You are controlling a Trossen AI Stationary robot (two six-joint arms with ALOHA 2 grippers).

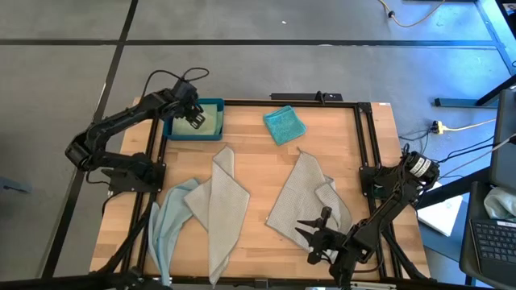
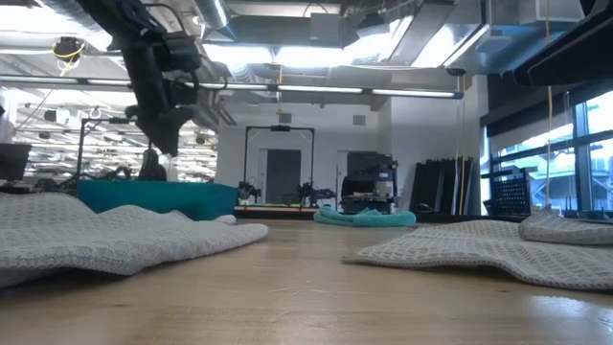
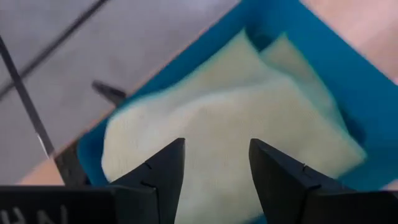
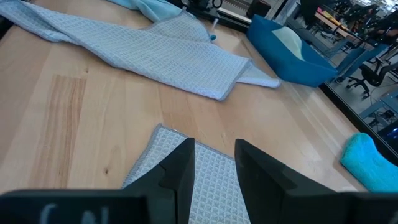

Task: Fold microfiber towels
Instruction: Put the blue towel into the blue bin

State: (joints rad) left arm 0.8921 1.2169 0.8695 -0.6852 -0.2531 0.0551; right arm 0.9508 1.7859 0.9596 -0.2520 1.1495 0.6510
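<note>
five towels show on the wooden table (image 1: 258,153). the pale green towel (image 1: 198,122) lies folded inside the blue tray (image 1: 216,105) at the table's far left corner, and the left wrist view shows it filling most of the tray floor. the left gripper (image 1: 192,113) hangs just above that towel, fingers apart with nothing between them; in the low view it sits clear above the tray's rim. the teal towel (image 1: 284,125) lies folded small near the far edge, right of the tray and apart from it. a grey towel (image 1: 222,205) lies spread long at the left-centre, overlapping the pale blue towel (image 1: 168,221) that trails beside it toward the near left edge. a second grey towel (image 1: 305,197) lies loose at the right-centre, with a bunched fold on its right side. the right gripper (image 1: 316,229) hangs above the near edge of this second grey towel, its fingers a little apart; the right wrist view shows the cloth's corner under and ahead of the fingers, but whether they pinch it cannot be told
</note>
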